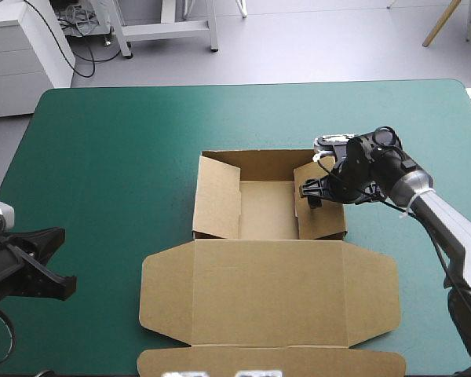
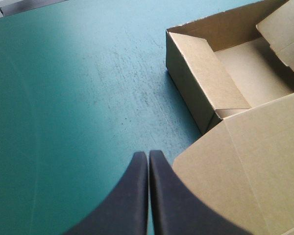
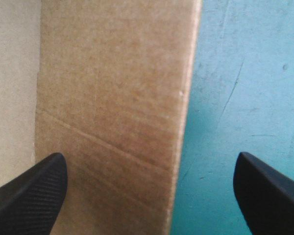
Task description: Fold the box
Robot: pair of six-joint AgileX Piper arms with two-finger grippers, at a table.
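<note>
Box [image 1: 267, 290] — one, brown, mid-table on the teal-green cover [image 1: 102, 157]: an open tray on the far side with its walls raised, the lid lying flat toward the near edge. I count two grippers of mine, one on each side.

My left gripper [image 2: 148, 154] sits at the table's near left corner, fingers pressed together into one point and holding nothing. The box lies ahead of it and to the right, apart from the tips.

My right gripper [image 3: 149, 155] is at the tray's right wall, fingers spread wide — the wall runs between them, one finger over the tray's inside, the other over bare cover outside.

Only the high view shows the whole lid. The left wrist view shows the tray's left wall with its flap turned inward. The right wrist view shows only that one right wall, close up.
</note>
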